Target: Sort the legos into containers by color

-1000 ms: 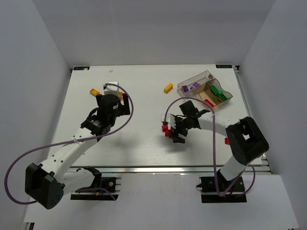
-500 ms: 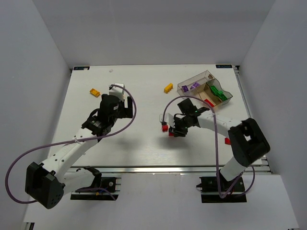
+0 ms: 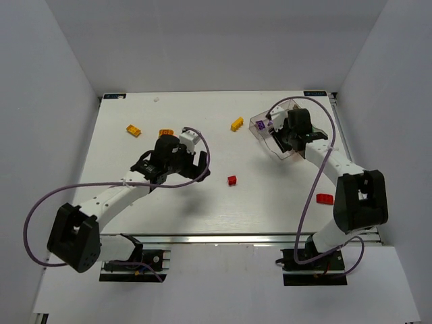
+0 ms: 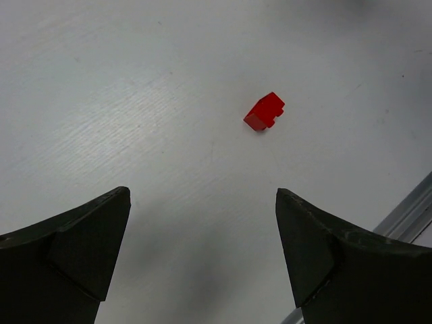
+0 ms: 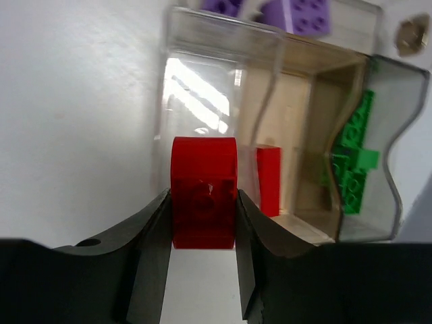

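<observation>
Red studded plastic brick [image 5: 203,192] clamped in my right gripper [image 5: 202,219] at the clear divided plastic box [image 5: 209,88], far right; I'd centre it above the compartment [image 5: 297,162] holding another red brick [image 5: 268,179] before releasing, while my left gripper [image 4: 202,246] stands wide open near centre.

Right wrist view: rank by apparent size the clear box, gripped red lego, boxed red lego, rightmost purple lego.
1. clear box
2. gripped red lego, enlarged by nearness to the camera
3. boxed red lego and rightmost purple lego: unranked, the frame cuts off the purple one
</observation>
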You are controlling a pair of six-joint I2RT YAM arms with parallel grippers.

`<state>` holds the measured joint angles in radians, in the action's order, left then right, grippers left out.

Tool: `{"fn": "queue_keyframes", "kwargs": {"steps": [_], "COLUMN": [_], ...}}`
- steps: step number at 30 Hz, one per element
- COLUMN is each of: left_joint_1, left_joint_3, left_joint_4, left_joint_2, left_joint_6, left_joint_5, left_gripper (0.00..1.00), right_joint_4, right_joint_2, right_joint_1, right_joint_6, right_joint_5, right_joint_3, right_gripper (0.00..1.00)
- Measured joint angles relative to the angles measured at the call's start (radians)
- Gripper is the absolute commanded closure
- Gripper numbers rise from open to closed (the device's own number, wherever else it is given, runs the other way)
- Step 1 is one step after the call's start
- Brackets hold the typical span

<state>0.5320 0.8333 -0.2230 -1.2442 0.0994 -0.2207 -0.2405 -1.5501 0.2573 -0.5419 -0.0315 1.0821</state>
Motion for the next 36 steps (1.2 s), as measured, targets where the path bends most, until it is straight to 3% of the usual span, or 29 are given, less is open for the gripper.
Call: {"fn": "queue_keyframes", "kwargs": {"steps": [6, 12, 16, 19, 26, 29, 31, 36], "left_joint_1": [0.004, 0.019, 0.037, 0.071, 0.179, 0.222, 0.249, 0.309], "left_joint_3": [0.033, 0.037, 0.094, 0.196, 0.362, 0.416, 0.468, 0.565], "left_joint_4": [0.034, 0.083, 0.086, 0.066, -0.033, -0.121, -0.175, -0.278], "left_joint_2": [-0.174, -0.208, -0.241, -0.330, -0.533, -0.591, -0.635, -0.708], "left_joint_6": [0.137, 0.248, 0.306, 0.350, 0.444, 0.492, 0.524, 0.604], "left_joint_5": [-0.098, -0.139, -0.127, -0.097, 0.043, 0.150, 0.223, 0.377], "left_gripper": [0.02, 0.02, 0.02, 0.02, 0.02, 0.02, 0.02, 0.02], "right_joint_4": [0.038, 0.055, 0.039, 0.015, -0.022, -0.020, 0.006, 0.056], "right_joint_2": [-0.146, -0.260, -0.336, -0.357, -0.352, -0.321, -0.252, -0.021], "right_joint_1": [-0.042, -0.090, -0.111, -0.121, -0.129, -0.135, -0.145, -0.201], "right_joint_6": [0.123, 0.149, 0.149, 0.149, 0.150, 0.164, 0.187, 0.304], "right_joint_5": [0.197, 0.289, 0.302, 0.283, 0.174, 0.138, 0.103, -0.048], "right_joint_3": [0.125, 0.227, 0.309, 0.336, 0.335, 0.307, 0.238, 0.115], "right_gripper": [1.00, 1.00, 0.51, 0.46, 0.47, 0.57, 0.68, 0.67]}}
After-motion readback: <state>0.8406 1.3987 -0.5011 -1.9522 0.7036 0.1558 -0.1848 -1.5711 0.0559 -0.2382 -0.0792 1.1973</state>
